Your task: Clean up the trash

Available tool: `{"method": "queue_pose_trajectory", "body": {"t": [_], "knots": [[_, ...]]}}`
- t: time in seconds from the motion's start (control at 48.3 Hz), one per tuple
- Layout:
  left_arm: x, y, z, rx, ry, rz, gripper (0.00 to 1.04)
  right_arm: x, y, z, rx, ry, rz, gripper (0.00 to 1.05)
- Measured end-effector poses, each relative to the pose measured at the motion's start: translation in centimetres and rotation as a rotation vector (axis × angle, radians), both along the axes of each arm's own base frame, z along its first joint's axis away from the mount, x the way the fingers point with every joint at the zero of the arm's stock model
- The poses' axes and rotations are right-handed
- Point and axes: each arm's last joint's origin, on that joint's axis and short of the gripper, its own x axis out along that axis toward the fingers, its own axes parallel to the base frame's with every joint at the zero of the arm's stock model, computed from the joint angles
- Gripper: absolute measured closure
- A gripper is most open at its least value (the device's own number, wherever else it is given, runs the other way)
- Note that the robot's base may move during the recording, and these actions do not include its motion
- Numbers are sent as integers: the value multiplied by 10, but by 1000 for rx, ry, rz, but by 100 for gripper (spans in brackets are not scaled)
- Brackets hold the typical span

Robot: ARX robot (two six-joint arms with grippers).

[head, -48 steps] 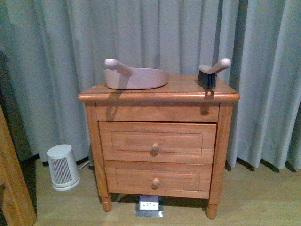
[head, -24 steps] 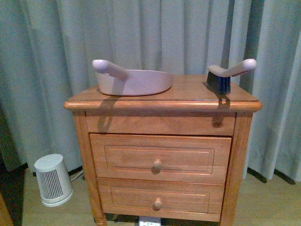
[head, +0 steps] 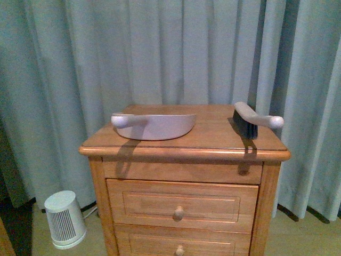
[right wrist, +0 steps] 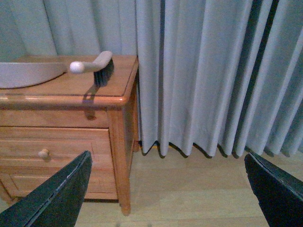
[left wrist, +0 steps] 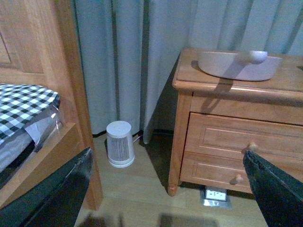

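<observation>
No trash wad shows in any view. A pink dustpan (head: 154, 126) lies on the left of a wooden nightstand's top (head: 213, 141), handle toward the left. A pink hand brush (head: 250, 120) with dark bristles stands on the right. Both also show in the wrist views: the dustpan (left wrist: 236, 66) in the left one, the brush (right wrist: 97, 66) in the right one. My left gripper (left wrist: 170, 189) is open and empty, held up in front of the nightstand, to the left. My right gripper (right wrist: 168, 189) is open and empty, held up in front of it, to the right. Neither arm shows in the front view.
The nightstand has two drawers with round knobs (head: 179, 213). A small white heater (left wrist: 119, 144) stands on the wooden floor at its left. A bed frame (left wrist: 71, 94) with a checkered pillow (left wrist: 23, 106) is further left. Grey curtains (head: 170, 53) hang behind. A floor socket (left wrist: 217, 195) lies under the nightstand.
The front view has risen and moved closer: the nightstand's top now shows from above and its legs and the floor socket have dropped out of view. Dustpan and brush have not moved.
</observation>
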Motion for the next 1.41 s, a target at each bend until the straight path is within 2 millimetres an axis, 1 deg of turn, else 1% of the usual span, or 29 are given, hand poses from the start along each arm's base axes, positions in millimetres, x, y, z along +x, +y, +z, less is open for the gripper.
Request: {"method": "queue_pose_trajectory", "body": {"t": [0.083, 0.145, 0.228, 0.269, 0.29, 0.352, 0.414, 0.456, 0.518, 0.621, 0.684, 0.725, 0.746, 0.787, 0.911, 1.015, 1.139, 1.201, 1.409], "knots": [[0, 0, 0, 0, 0, 0, 8, 0, 0, 0, 0, 0, 0, 7], [1, 0, -1, -50, 58, 30, 8, 0, 0, 0, 0, 0, 0, 7], [11, 0, 6, -80, 110, 6, 8, 0, 0, 0, 0, 0, 1, 7], [24, 1, 26, -63, 106, -15, 8, 0, 0, 0, 0, 0, 0, 7], [27, 1, 32, -59, 107, -18, 8, 0, 0, 0, 0, 0, 0, 7], [49, 0, 61, -18, 140, -23, 8, 0, 0, 0, 0, 0, 0, 7], [71, -3, 82, 15, 192, -22, 8, 0, 0, 0, 0, 0, 0, 7], [86, -7, 94, 37, 229, -32, 8, 0, 0, 0, 0, 0, 0, 7], [119, -24, 119, 79, 309, -59, 8, 0, 0, 0, 0, 0, 0, 7], [152, -49, 141, 119, 360, -109, 8, 0, 0, 0, 0, 0, 0, 7], [168, -61, 148, 132, 383, -129, 8, 0, 0, 0, 0, 0, 0, 7], [187, -74, 154, 147, 400, -127, 8, 0, 0, 0, 0, 0, 0, 7], [193, -78, 154, 150, 407, -128, 8, 0, 0, 0, 0, 0, 0, 7], [212, -89, 154, 159, 436, -128, 8, 0, 0, 0, 0, 0, 0, 7], [261, -116, 147, 160, 518, -117, 8, 0, 0, 0, 0, 0, 0, 7], [281, -135, 146, 146, 536, -141, 8, 0, 0, 0, 0, 0, 0, 7], [300, -150, 142, 149, 552, -163, 8, 0, 0, 0, 0, 0, 0, 7], [311, -153, 135, 146, 567, -162, 8, 0, 0, 0, 0, 0, 0, 7], [331, -158, 110, 154, 619, -161, 8, 0, 0, 0, 0, 0, 0, 7]]}}
